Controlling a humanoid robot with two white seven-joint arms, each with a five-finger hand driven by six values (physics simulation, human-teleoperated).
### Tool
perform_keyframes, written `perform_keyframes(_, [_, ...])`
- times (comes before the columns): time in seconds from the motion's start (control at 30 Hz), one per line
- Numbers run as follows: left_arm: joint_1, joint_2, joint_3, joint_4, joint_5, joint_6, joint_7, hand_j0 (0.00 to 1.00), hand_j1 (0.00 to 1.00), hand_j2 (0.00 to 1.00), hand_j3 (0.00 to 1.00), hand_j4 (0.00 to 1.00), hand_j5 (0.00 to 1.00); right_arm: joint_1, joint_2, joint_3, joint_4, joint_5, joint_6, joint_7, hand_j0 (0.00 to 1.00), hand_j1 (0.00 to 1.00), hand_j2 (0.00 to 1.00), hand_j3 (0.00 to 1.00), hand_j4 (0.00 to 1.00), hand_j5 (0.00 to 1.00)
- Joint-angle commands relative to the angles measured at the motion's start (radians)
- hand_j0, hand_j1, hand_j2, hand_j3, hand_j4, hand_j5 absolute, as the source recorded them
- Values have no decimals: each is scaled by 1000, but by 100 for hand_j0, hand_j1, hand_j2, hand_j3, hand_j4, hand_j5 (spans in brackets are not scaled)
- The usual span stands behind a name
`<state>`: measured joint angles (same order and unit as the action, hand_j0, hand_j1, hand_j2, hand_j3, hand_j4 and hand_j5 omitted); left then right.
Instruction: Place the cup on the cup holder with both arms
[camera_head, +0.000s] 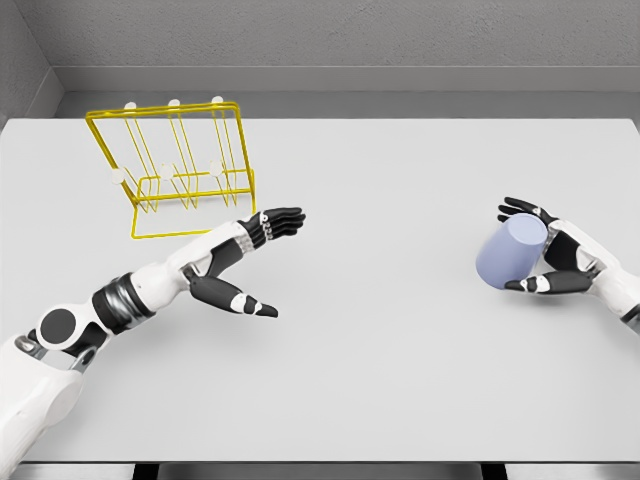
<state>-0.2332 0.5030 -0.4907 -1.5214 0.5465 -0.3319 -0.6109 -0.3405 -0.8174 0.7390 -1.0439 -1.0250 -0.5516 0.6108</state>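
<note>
Across the wide grey table (400, 400) we go, and it's the biggest thing on show, stretching left to right with grey walls behind at the far side. Next in size, the yellow wire cup holder (170, 170) stands upright at the far left, pegs tipped with pale knobs, nothing hanging on it yet. Then the left arm reaches in from the near left, and the left hand (255, 255) hovers just near and right of the rack, fingers stretched out flat, thumb splayed low, holding nothing at all. Over on the right edge, the right hand (560, 255) has fingers and thumb open round the pale blue cup (512, 252), which stands on the table, well apart from the holder.

So where are we? By my reading, the cup is still on the table and grasping it with the right hand is the step in hand. The next move calls for the right hand to close on the cup and lift it, and the left to open up ready to receive it. Nothing lies between them on the tabletop; the only snag I'd flag is the rack's thin wires close to the left fingers.
</note>
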Motion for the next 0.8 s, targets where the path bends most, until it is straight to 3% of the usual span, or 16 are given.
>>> perform_keyframes(0.0, [0,-1,0,23,6,-9,0,100,100,100,100,100,100,0,4,-1,-1,-6,-1,0,100,100,100,100,100,100])
perform_keyframes(0.13, [0,-34,-2,58,-5,-12,0,100,100,100,100,100,100,-3,12,-1,-2,-6,1,0,100,100,100,100,100,100])
perform_keyframes(0.2, [0,-50,0,70,-94,-12,0,100,100,100,100,100,100,-3,14,0,-2,-6,1,0,100,100,100,100,100,100])
perform_keyframes(0.27, [2,-50,0,70,-91,-6,0,100,100,100,100,100,100,-5,14,2,-2,-6,1,0,100,100,100,100,100,100])
perform_keyframes(0.57, [0,-80,0,102,-97,53,0,100,100,100,100,100,100,-8,15,3,-2,-6,19,0,78,78,78,78,78,78])
perform_keyframes(0.77, [-2,-81,0,104,-97,53,0,100,100,100,100,100,100,-9,15,3,-1,-6,18,0,72,72,72,72,72,72])
